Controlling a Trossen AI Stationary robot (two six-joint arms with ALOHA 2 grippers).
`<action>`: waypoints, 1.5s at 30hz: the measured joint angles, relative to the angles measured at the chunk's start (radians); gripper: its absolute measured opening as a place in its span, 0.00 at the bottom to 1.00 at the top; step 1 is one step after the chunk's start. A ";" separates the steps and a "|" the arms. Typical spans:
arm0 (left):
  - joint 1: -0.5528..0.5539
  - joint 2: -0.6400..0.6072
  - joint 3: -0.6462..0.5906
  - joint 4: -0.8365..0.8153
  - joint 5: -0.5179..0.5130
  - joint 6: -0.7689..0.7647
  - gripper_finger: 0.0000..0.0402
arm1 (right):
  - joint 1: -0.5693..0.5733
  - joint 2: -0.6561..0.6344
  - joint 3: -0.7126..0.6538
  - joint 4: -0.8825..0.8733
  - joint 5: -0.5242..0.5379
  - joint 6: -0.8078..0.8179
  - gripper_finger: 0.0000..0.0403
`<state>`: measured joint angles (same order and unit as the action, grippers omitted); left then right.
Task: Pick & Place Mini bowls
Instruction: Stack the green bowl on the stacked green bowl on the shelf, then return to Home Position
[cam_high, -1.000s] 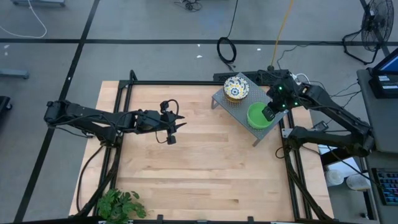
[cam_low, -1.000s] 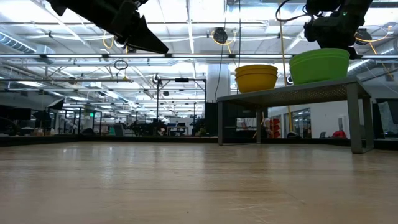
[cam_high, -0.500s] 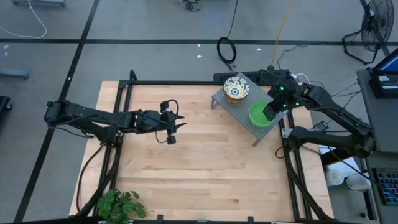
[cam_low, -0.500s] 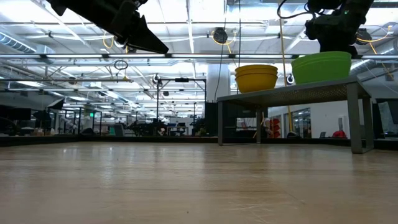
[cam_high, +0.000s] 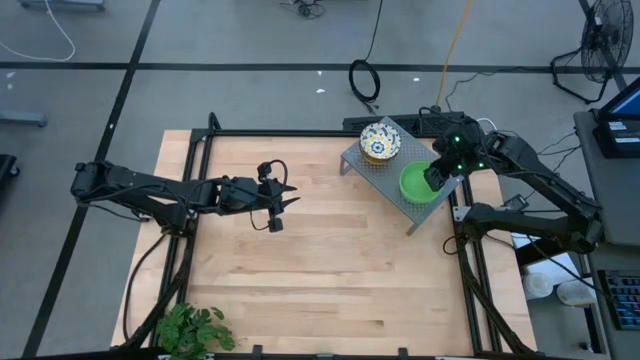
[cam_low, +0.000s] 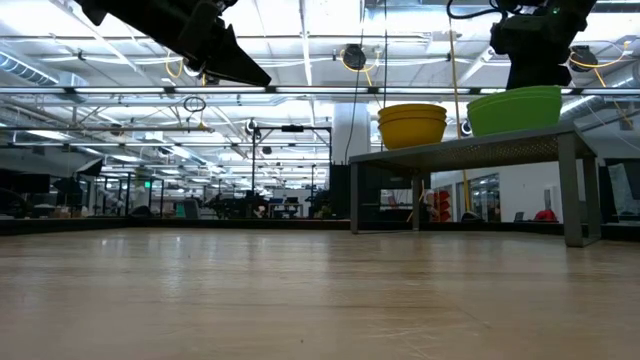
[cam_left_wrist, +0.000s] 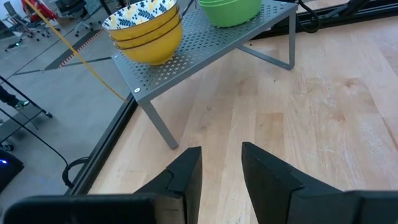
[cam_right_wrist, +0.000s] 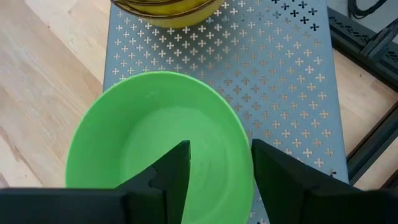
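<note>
A: Entry, bowl placement. Where do the bowls stand?

B: Both stacks sit on the grey perforated rack (cam_high: 392, 170) at the far right corner of the bench (cam_high: 320, 280). The patterned bowls (cam_high: 380, 141), yellow outside, are nested at the rack's far end; the green bowls (cam_high: 417, 185) sit beside them at the near end, close to the patterned stack but, as far as the wrist view shows, not touching it.

A: Right claw?

B: The right claw (cam_right_wrist: 217, 163) hangs just above the green stack's rim, on the side toward its own arm. Its fingers are apart, one over the bowl's inside and one over the rim, and nothing is gripped. The low view shows the green bowls resting flat on the rack with no gap showing between them and the claw.

A: Reading of that pose?

B: Judgement only: straddling the wall of the bowl is how a rim pinch is set or let go. With the fingers parted and the stack bearing its own weight, the bowl looks placed, not held.

A: Left arm?

B: The left claw (cam_left_wrist: 219, 168) waits over bare bench, well apart from the rack, fingers slightly apart, empty. It points toward the rack, but at that distance it keeps out of the right arm's way.
</note>
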<state>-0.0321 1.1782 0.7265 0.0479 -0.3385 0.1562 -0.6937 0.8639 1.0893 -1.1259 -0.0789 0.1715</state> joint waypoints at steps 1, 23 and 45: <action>0.000 0.000 0.000 0.000 0.000 0.000 0.29 | 0.000 0.000 0.000 0.000 0.000 0.000 0.40; 0.000 0.000 0.000 -0.001 0.000 0.005 0.29 | 0.001 -0.176 0.001 0.167 -0.053 0.069 0.40; 0.000 0.000 0.000 0.010 -0.003 -0.016 0.29 | 0.411 -0.315 -0.632 1.587 -0.514 0.402 0.35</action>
<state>-0.0322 1.1782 0.7265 0.0582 -0.3416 0.1404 -0.2830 0.5487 0.4573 0.4607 -0.5932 0.5733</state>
